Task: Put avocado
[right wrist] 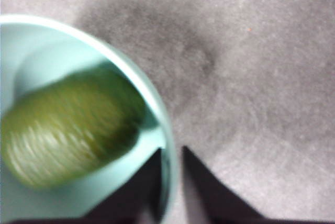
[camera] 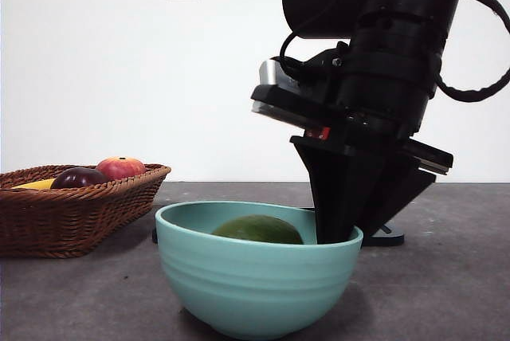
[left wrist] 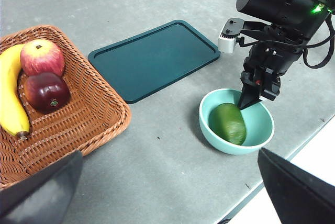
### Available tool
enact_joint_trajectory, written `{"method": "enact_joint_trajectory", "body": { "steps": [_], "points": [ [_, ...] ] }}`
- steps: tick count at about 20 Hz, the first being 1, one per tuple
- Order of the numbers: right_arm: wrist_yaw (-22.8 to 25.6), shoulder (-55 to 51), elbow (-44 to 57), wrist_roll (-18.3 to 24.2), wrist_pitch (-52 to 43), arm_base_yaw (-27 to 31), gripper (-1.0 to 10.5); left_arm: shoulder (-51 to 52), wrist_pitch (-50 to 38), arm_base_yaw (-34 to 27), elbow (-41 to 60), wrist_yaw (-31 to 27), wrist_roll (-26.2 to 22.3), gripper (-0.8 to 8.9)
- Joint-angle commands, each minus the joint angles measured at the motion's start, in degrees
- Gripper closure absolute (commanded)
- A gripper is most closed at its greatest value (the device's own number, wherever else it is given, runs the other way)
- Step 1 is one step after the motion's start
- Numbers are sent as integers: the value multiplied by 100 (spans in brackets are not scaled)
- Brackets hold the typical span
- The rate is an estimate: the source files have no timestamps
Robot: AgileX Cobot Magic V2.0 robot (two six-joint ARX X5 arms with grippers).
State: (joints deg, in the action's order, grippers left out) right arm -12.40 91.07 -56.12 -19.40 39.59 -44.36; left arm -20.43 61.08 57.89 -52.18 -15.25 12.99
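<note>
1. front view: the avocado [camera: 257,230] sits in the teal bowl [camera: 256,279], only its green top showing above the rim. the right gripper [camera: 339,233] comes down big and dark from one o'clock, its tips dipping at the bowl's three o'clock rim. a basket [camera: 76,212] stands off at nine o'clock with an apple [camera: 120,167], a purple fruit [camera: 78,178] and a sliver of banana [camera: 36,185].

2. left wrist view: the left gripper [left wrist: 167,192] waits wide open and empty, well apart from the action. the avocado [left wrist: 228,123] lies loose in the bowl [left wrist: 220,139]; the right gripper [left wrist: 248,101] has its tips at the rim just beside the fruit. a dark tray [left wrist: 155,58] lies bare between bowl and basket [left wrist: 91,116].

3. right wrist view: blurred, so there's motion. the right gripper [right wrist: 171,153] has its jaws nearly together with only a thin gap, and the bowl's rim [right wrist: 157,114] runs through that gap: one jaw inside, one outside. it grips no fruit; the avocado [right wrist: 70,130] lies free at nine o'clock of the tips.

4. my read: the placing looks done, fruit dropped in the bowl. the step in hand looks like closing on the rim to pick up the bowl. next move calls for a straight lift so the jaws don't tip the bowl.
</note>
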Motion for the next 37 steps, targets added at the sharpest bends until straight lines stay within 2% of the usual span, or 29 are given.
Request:
{"method": "enact_joint_trajectory", "body": {
  "steps": [1,4,8,11,16,21,28,30,32,33,35,37],
  "points": [
    [-22,118,-101,-164,-85,-63,937,-4,-68,63,-52,-39,-31,252],
    [-4,118,-254,-326,22,-59,937,-4,-68,63,-52,-39,-31,252],
    [319,131,-916,-555,413,120,937,-4,-68,63,-52,-39,-28,252],
    [352,376,-1631,-540,745,470,937,-4,-68,63,-52,-39,-28,252],
    [389,1394,-3014,-319,898,1141,937,-4,-66,63,-52,-39,-26,252],
    [529,2535,-4162,-260,975,1480,937,-4,-66,63,-52,-39,-26,252],
    [656,3012,-4395,-234,999,1567,935,-4,-66,63,-52,-37,-11,252],
    [763,3012,-4395,-236,997,1567,816,-4,-68,63,-55,-37,-11,252],
    [975,2942,-4446,-221,1082,1620,604,-4,-68,63,-59,-37,-7,252],
    [990,2868,-4581,-149,1268,1685,534,-4,-68,63,-59,-37,-9,252],
    [1178,2599,-4920,85,1808,1751,458,-4,-70,63,-59,-37,-9,252],
    [1443,2068,-4986,256,2253,1714,446,-4,-70,63,-59,-37,-9,252]
  ]
}}
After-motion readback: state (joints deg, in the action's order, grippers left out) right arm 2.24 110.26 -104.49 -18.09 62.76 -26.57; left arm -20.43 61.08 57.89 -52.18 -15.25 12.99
